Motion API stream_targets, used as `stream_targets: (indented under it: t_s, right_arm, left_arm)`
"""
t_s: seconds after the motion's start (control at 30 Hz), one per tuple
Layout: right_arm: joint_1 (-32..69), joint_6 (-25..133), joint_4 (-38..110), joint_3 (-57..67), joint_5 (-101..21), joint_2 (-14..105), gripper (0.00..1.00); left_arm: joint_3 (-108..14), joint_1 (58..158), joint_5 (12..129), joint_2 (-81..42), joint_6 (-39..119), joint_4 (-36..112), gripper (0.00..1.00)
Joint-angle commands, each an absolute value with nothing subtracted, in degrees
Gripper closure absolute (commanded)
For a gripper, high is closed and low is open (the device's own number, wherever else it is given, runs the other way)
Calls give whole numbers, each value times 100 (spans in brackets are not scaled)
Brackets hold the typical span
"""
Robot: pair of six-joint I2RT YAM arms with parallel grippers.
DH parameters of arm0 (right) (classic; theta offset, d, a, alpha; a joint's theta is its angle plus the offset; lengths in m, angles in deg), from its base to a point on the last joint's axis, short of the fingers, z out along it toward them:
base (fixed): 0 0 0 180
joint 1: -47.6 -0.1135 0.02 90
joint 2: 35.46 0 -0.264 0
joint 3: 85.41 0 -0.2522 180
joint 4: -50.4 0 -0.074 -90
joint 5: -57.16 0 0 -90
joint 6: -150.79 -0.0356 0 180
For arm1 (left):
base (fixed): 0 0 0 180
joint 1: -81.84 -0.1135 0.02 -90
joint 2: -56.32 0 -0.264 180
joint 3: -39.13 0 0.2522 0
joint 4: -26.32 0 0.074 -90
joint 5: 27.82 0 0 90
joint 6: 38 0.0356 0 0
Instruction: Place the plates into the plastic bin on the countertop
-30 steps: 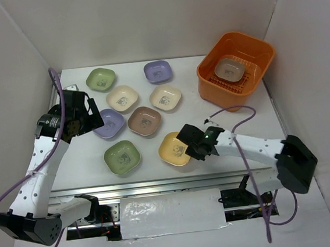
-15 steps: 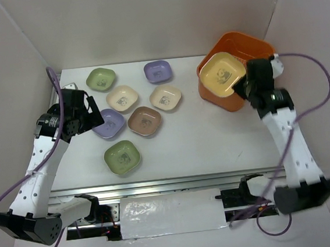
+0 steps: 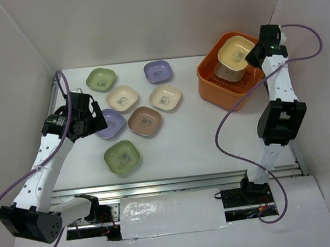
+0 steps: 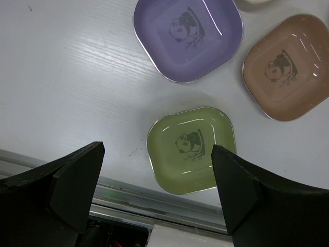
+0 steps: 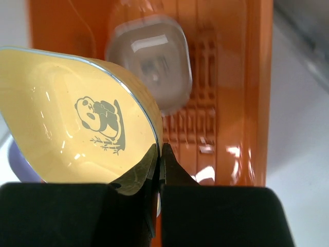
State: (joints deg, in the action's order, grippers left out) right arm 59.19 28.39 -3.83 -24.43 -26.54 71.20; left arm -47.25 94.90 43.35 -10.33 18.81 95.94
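Pinching the yellow rounded-square plate (image 5: 77, 118) by its rim with the right gripper (image 5: 159, 154), tilted above the orange slotted plastic bin (image 3: 232, 96) at far right, with a pale plate (image 3: 228, 70) lying inside. Hovering the left gripper (image 4: 158, 149), spread wide, over the white countertop (image 3: 195, 138) at left, above the green plate (image 4: 191, 149) and lilac plate (image 4: 187, 36).

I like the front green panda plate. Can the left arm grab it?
Probably yes. The left gripper is open, and the front green plate lies bare near it, apart from the lilac plate and brown plate.
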Motion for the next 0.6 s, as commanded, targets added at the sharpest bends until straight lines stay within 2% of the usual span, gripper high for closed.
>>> stream_targets:
  t_s: [0.0,0.27,0.57]
  right_arm:
    - [5902,3099,-247,-3576,-2660,7676,100]
    - [6052,3767,-231,-5108,-2625,9285,100]
    - [6043,4136,-54,-5514,-2642,9734,100]
  left_arm:
    - [-4688,9511,4135,-837,1930,9502,1]
    - [-4705,9511,4195,-942,2114,9458,1]
    - [-5004,9529,4258,-1276,2229,9598,1]
